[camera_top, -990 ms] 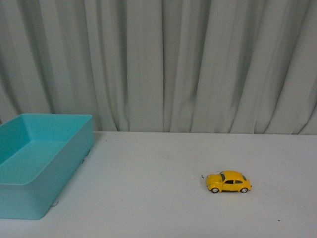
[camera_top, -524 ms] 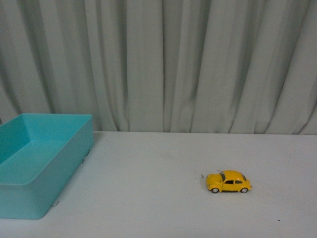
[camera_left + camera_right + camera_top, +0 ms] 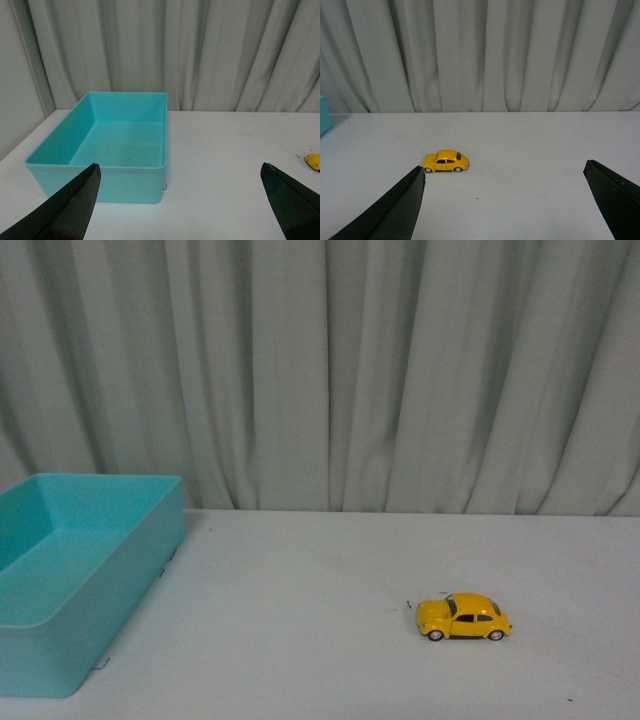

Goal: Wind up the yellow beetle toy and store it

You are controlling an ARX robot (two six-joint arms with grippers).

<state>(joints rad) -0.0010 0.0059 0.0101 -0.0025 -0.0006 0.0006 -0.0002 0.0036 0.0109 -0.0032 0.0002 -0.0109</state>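
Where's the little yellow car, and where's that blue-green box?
yellow beetle toy (image 3: 463,619), front view, on its side door.
turquoise bin (image 3: 131,185), left wrist view, on its near outer wall.

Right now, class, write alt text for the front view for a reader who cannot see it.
A small glossy yellow beetle toy car sits on a white table, right of centre. An open turquoise plastic bin stands far left; pale pleated curtains hang behind.

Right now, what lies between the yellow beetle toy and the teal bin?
Bare table between the yellow beetle toy and teal bin, save a tiny speck near the toy; front view.
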